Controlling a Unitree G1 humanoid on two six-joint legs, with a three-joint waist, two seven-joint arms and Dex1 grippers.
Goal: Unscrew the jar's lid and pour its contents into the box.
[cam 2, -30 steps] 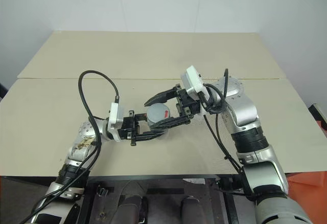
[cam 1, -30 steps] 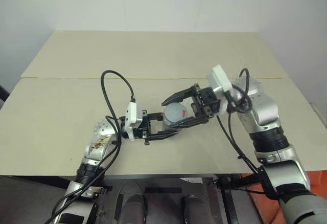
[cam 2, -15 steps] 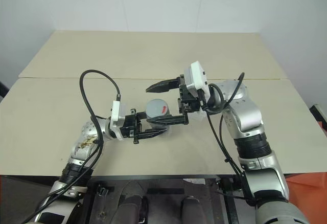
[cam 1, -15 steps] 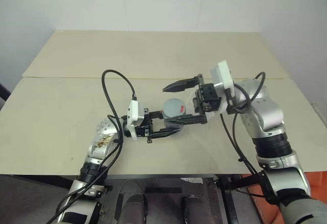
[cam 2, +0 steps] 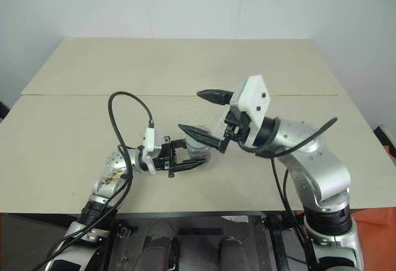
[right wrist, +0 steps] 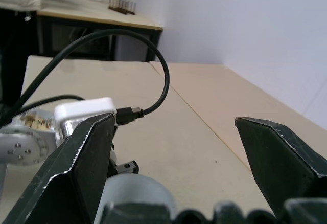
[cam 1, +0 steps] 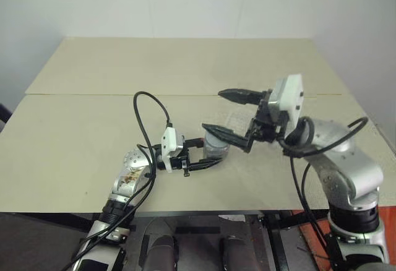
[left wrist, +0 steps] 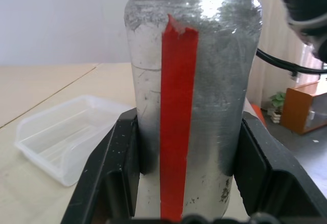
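- Gripper on the left arm (cam 1: 199, 154) is clamped shut on the jar, a small silvery cylinder with a red strip of tape running down its side (left wrist: 191, 106); its two black fingers press the jar's lower body from opposite sides and hold it upright just above the pale beige bench (cam 1: 93, 129)
- Right gripper (cam 1: 232, 113) stands with its jaws spread wide and holds nothing; its lower finger reaches over the jar's top and its upper finger points away above it
- Round grey lid (cam 1: 215, 138) sits on the jar's top, so the unscrewing looks unfinished
- By its sheen the jar is probably rigid and smooth, so it could turn or slip in the clamp when the lid is twisted; a firm hold low on the body, as now, leaves the cap free
- Best place to take the lid would be across its rim, jaws on opposite edges, since the flat top offers no purchase
- With so little inside, the jar is likely light, and tipping it should need little effort
- Contents cannot be made out through the frosted, scuffed wall in the left wrist view
- Clear shallow plastic box with rounded corners (left wrist: 66, 137) lies empty on the bench near the jar; being thin and light, it may slide if knocked, so the pour should be made from above without touching it
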